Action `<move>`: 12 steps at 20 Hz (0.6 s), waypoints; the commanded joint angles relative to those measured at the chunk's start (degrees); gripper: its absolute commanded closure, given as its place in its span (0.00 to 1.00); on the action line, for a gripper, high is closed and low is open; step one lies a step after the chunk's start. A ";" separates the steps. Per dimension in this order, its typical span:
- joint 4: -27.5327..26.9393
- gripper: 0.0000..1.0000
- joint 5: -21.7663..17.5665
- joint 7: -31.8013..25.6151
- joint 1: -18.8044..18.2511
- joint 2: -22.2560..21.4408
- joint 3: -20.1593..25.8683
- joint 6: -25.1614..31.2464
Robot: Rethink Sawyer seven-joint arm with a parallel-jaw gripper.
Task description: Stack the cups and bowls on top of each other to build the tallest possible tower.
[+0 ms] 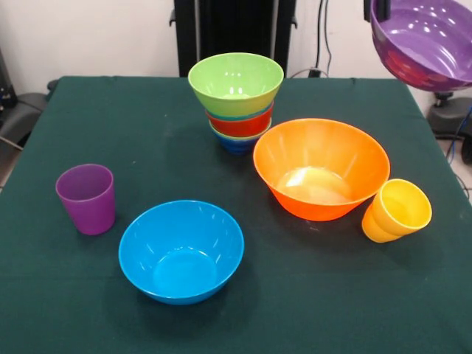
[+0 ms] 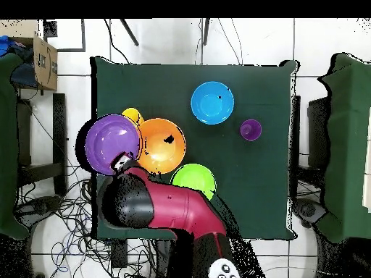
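Note:
My gripper holds the wide shallow purple bowl by its rim, in the air above the table's right edge in the front view. In the overhead view my gripper and the purple bowl hang over the table's left edge. The tower stands at the back middle: a large green bowl on top, then a red-orange bowl, with a dark blue bowl lowest. The large orange bowl, large blue bowl, purple cup and tilted yellow cup stand apart on the cloth.
The table carries a dark green cloth. The robot's pedestal stands behind the tower. In the overhead view my red arm lies next to the green bowl. Chairs and cables surround the table.

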 commanded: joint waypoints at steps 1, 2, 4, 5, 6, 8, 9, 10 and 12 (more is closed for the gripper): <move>7.56 1.00 0.66 -7.52 -6.00 -1.56 13.12 3.19; 8.22 1.00 0.25 -7.61 -7.40 -1.57 14.48 2.61; 8.92 1.00 -0.68 -7.13 -9.16 -1.43 16.34 1.98; 9.30 1.00 -1.12 -7.01 -10.11 -1.44 17.27 1.74; 9.72 1.00 -1.44 -7.12 -11.31 -1.48 18.42 1.59; 10.20 1.00 -2.24 -6.82 -12.88 -1.26 20.13 1.24; 10.52 1.00 -2.66 -6.68 -13.69 -1.23 20.95 1.04; 10.91 1.00 -2.87 -6.84 -14.84 -1.31 22.04 1.06; 11.48 1.00 -3.69 -7.04 -16.83 -1.15 23.78 0.89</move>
